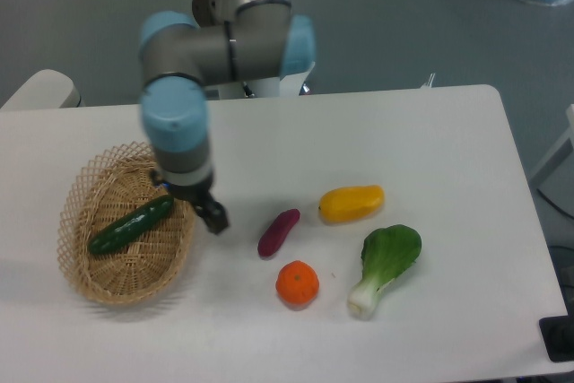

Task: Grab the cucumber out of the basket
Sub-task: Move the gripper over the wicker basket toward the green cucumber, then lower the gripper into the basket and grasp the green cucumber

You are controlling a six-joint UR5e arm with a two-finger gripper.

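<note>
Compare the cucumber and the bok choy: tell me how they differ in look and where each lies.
The cucumber is dark green all over, slim and smooth; the bok choy has a broad leafy green top narrowing to a white stalk. The cucumber lies inside the wicker basket on the left; the bok choy lies on the bare table on the right. The gripper is by the basket's rim near the cucumber, far from the bok choy. Both lie diagonally and look similar in length.
</note>
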